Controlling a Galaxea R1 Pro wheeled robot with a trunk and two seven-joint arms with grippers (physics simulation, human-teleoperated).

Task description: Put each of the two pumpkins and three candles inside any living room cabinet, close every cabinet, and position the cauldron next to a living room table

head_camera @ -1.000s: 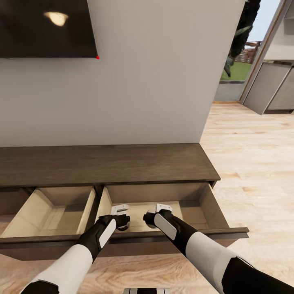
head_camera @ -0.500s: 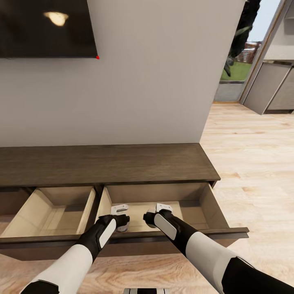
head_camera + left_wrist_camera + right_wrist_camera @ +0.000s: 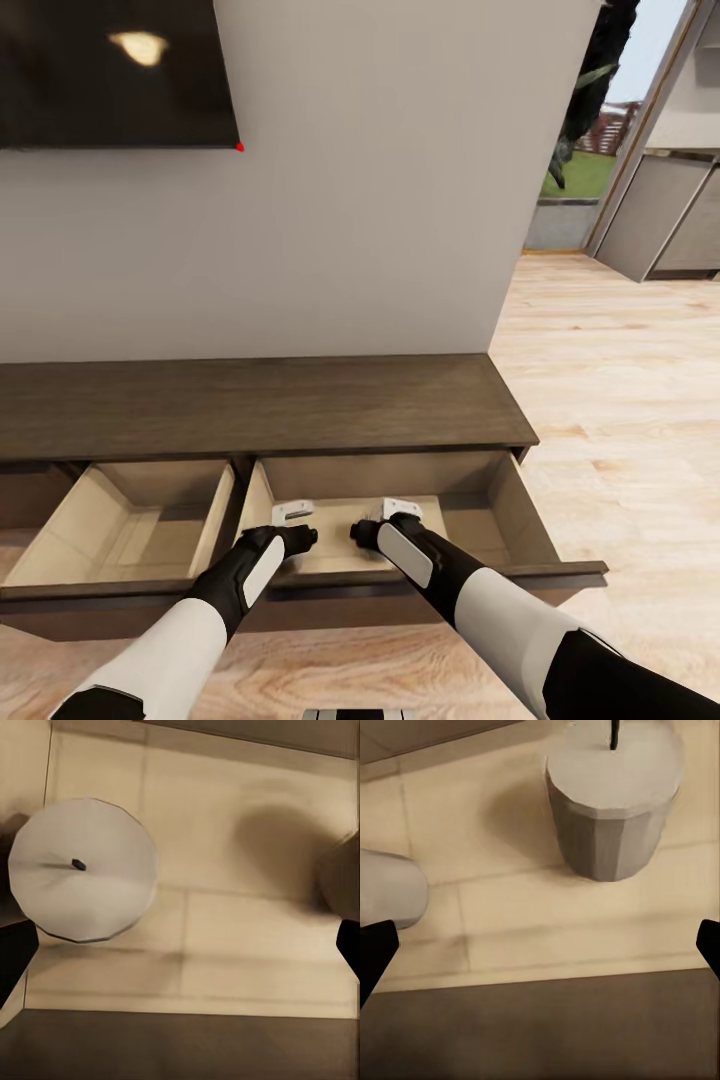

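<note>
A home living room is showing: wall-mounted television (image 3: 115,72), low wooden cabinet (image 3: 260,400) beneath, plank floor (image 3: 620,380), grey kitchen units (image 3: 665,215) adjoining.

One cabinet (image 3: 270,400) with two pulled-out drawers: a left drawer (image 3: 120,520) and a right drawer (image 3: 480,500). Two candles stand in the right drawer: one candle (image 3: 82,870) seen from above, another candle (image 3: 611,802) upright; a pale rounded shape at that frame's edge is perhaps the first candle again

cabinet (image 3: 300,405): cut off at left edge | candles (image 3: 294,513): mostly hidden behind grippers | TV (image 3: 110,70): cut off at top left
</note>
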